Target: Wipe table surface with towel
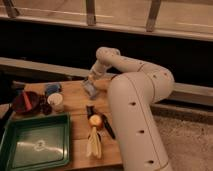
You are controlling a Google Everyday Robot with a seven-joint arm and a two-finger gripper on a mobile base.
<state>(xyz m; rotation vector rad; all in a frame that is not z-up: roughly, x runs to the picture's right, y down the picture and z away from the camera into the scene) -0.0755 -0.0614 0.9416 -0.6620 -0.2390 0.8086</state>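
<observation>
My gripper point(90, 83) is at the end of the white arm, low over the back of the wooden table point(75, 102). It is shut on a small grey-blue towel point(90, 89), which hangs under it and touches the table surface near the back edge. The arm reaches in from the right and its large white body point(135, 115) hides the right part of the table.
A green tray point(35, 145) lies at the front left. A red bowl point(25, 102), a white cup point(55, 101) and a blue object point(52, 89) stand at the left. An orange point(95, 120), a banana point(93, 143) and dark utensils point(107, 126) lie in front of the gripper.
</observation>
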